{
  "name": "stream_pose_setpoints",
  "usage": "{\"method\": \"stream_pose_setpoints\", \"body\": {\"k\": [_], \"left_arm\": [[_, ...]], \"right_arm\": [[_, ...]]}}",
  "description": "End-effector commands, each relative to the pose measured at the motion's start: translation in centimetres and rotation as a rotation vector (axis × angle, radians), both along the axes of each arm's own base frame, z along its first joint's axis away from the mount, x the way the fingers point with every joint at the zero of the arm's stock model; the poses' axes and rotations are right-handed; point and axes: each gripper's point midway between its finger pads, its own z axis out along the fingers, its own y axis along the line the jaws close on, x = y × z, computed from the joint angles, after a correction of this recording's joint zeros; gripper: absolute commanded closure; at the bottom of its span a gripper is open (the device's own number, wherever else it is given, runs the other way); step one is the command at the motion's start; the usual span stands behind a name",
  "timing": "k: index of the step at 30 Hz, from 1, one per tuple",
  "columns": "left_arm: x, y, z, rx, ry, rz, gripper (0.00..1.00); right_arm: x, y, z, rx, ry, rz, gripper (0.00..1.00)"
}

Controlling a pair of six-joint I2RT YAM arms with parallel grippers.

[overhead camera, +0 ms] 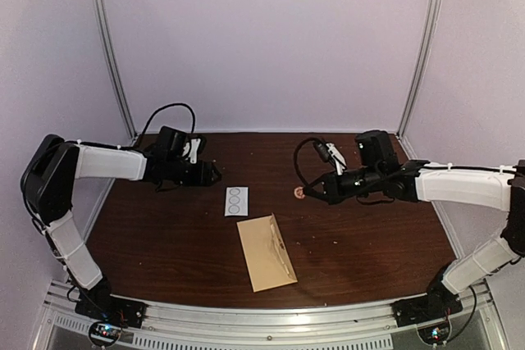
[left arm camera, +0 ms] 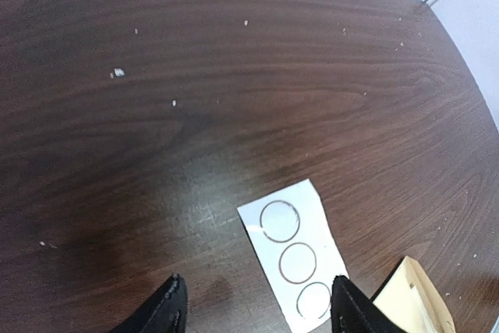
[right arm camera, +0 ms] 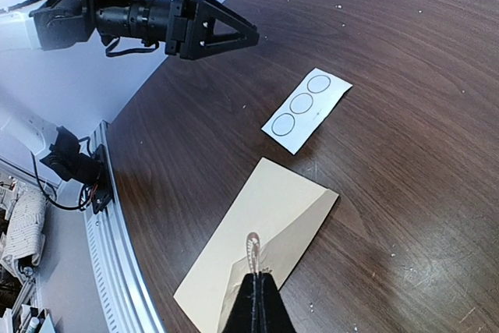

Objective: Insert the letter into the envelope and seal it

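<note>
1 envelope [overhead camera: 267, 252] lies flat at lower centre of the top view, 1 white card [overhead camera: 236, 201] with 3 rings just above-left, left gripper [left arm camera: 257, 290] claw apart, right gripper [right arm camera: 255, 278] pinching 1 small round sticker [right arm camera: 250, 246].

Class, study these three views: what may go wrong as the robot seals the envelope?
The right end effector pinches what looks like a small round sticker at its very tips; it may curl or stick to them. The envelope lies loose on the table, with the open left end effector away by the sticker card; pressing could slide it.
</note>
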Motion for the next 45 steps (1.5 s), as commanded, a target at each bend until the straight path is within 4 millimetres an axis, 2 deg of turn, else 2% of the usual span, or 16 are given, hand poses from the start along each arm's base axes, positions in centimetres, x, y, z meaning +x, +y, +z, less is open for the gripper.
{"method": "stream_pose_setpoints", "body": {"k": [1,5,7,13,17,21,25,29,34,45], "left_arm": [[-0.6,-1.2,2.7,0.022,-0.082,-0.035,0.39],[-2.5,-6.6,3.8,-0.025,-0.090,-0.170,0.49],[-3.8,-9.9,4.2,-0.052,-0.091,-0.250,0.54],[-7.7,-17.3,4.8,-0.174,-0.079,-0.438,0.67],[-9.9,-20.3,3.5,-0.229,-0.023,-0.521,0.73],[-11.8,-22.1,1.6,-0.254,0.044,-0.582,0.77],[-12.3,-22.4,-0.3,-0.224,0.075,-0.586,0.80],[-12.1,-21.3,-2.0,-0.154,0.083,-0.559,0.82],[-13.2,-20.2,-4.0,-0.129,0.119,-0.564,0.83],[-14.1,-17.9,-6.7,-0.058,0.147,-0.534,0.86]], "right_arm": [[0.5,-0.4,1.0,0.037,-0.029,-0.047,1.00],[0.5,-0.8,1.0,0.043,-0.026,-0.070,1.00],[0.5,-1.0,1.2,0.048,-0.030,-0.080,1.00],[0.3,-1.4,1.0,0.043,-0.026,-0.094,1.00],[0.2,-1.4,0.9,0.045,-0.018,-0.093,1.00],[-0.3,-1.2,1.1,0.058,-0.016,-0.070,1.00],[-1.5,-0.7,1.1,0.084,0.013,-0.001,1.00],[-2.6,-0.4,0.4,0.084,0.055,0.039,1.00],[-4.2,0.5,-0.3,0.119,0.127,0.074,1.00],[-7.6,3.2,-2.4,0.144,0.256,0.129,1.00]]}}
